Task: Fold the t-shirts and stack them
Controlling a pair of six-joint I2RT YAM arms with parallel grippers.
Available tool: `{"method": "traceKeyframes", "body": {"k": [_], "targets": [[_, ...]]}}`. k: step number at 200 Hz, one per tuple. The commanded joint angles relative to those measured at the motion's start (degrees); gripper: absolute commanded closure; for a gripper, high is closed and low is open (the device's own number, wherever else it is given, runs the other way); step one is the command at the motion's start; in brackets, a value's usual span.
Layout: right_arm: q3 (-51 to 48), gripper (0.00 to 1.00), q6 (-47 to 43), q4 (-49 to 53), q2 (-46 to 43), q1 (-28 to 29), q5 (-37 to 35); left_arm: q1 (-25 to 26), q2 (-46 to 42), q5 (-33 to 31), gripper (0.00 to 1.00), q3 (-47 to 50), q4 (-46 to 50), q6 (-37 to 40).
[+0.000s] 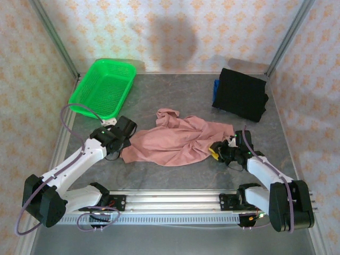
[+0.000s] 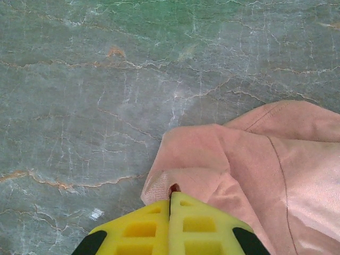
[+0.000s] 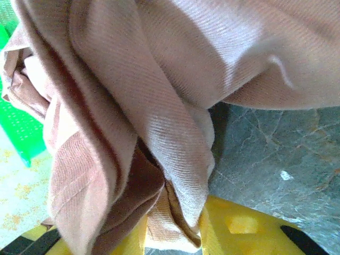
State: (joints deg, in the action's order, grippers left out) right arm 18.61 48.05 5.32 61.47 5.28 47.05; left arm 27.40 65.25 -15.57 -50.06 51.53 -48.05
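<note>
- Two t-shirts: one crumpled pink t-shirt [image 1: 175, 141]; one folded black t-shirt [image 1: 240, 94] beyond its right end
- One green basket [image 1: 85, 109] beyond its left end
- Left gripper [image 2: 171, 199] clamped on its left edge, right gripper [image 3: 175, 228] part open at its right

Behind black t-shirt [image 1: 240, 94], blue item [image 1: 216, 86] mostly hidden; right fingers [image 3: 239, 228] partly buried under pink t-shirt [image 3: 159, 79].

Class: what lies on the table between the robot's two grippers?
The crumpled pink shirt stretches between the left gripper and right gripper, seen from the top camera.
</note>
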Motion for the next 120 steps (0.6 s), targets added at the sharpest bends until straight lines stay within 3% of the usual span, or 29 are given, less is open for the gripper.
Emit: {"method": "traceKeyframes", "body": {"k": [1,60,99,120], "targets": [[-0.02,0.71,0.55,-1.08,0.23,0.52,0.85,0.58,-0.92,-1.28,1.00,0.79,-0.19,-1.23],[3.37,0.89,-1.24,5.61,-0.57,0.52,1.91,0.61,-1.42,-1.67,1.00,1.19,0.21,-1.52],[8.69,0.89,-7.15,17.67,-2.45,0.36,1.97,0.56,-2.63,-2.29,1.00,1.53,0.83,-1.98],[10.87,0.82,-10.33,22.67,-1.20,0.19,2.87,0.55,-2.85,-2.38,1.00,1.85,0.88,-2.16]]}}
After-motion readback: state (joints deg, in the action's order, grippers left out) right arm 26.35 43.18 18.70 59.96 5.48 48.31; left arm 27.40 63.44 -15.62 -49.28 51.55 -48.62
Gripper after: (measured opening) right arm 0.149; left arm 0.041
